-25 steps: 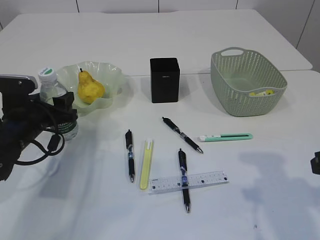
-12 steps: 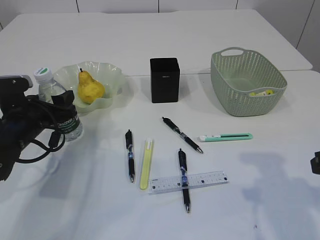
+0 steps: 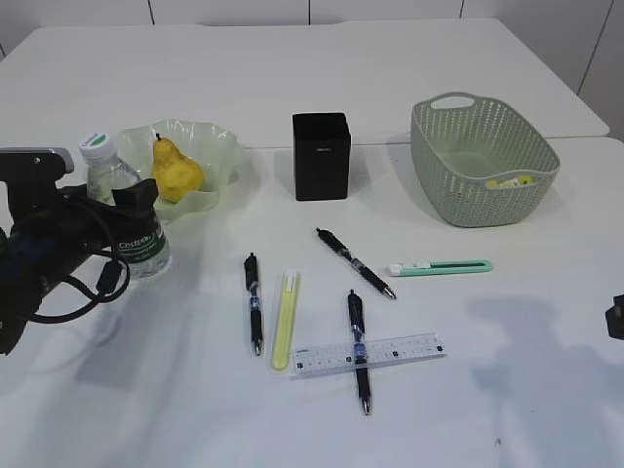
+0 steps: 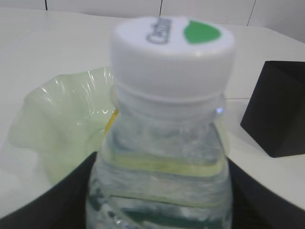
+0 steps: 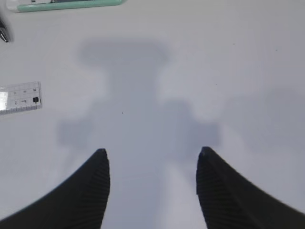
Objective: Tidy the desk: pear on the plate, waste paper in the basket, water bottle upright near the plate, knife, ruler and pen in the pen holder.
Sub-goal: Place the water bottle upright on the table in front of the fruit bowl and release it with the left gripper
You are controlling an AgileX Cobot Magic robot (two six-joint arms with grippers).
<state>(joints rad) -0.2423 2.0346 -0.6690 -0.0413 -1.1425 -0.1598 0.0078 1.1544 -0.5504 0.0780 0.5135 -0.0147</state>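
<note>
The water bottle (image 3: 132,229) stands upright on the table just left of the plate (image 3: 216,146), which holds the pear (image 3: 175,174). My left gripper (image 3: 125,210) flanks the bottle (image 4: 167,143), its dark fingers (image 4: 71,195) against both sides. The black pen holder (image 3: 322,156) stands mid-table. Yellow waste paper (image 3: 512,180) lies in the basket (image 3: 483,161). Three pens (image 3: 253,302) (image 3: 355,263) (image 3: 359,349), the ruler (image 3: 368,354) and the mint knife (image 3: 441,266) lie flat in front. My right gripper (image 5: 151,157) hovers open over bare table.
A slim pale yellow stick (image 3: 286,319) lies between two pens. One pen crosses over the ruler. The right wrist view catches the ruler's end (image 5: 19,98) and the knife (image 5: 66,4). The right arm shows only at the right edge (image 3: 616,317).
The left gripper carried the bottle slightly right, toward the plate, and the bottle went from tilted to upright. The right gripper and the other objects stayed put.
</note>
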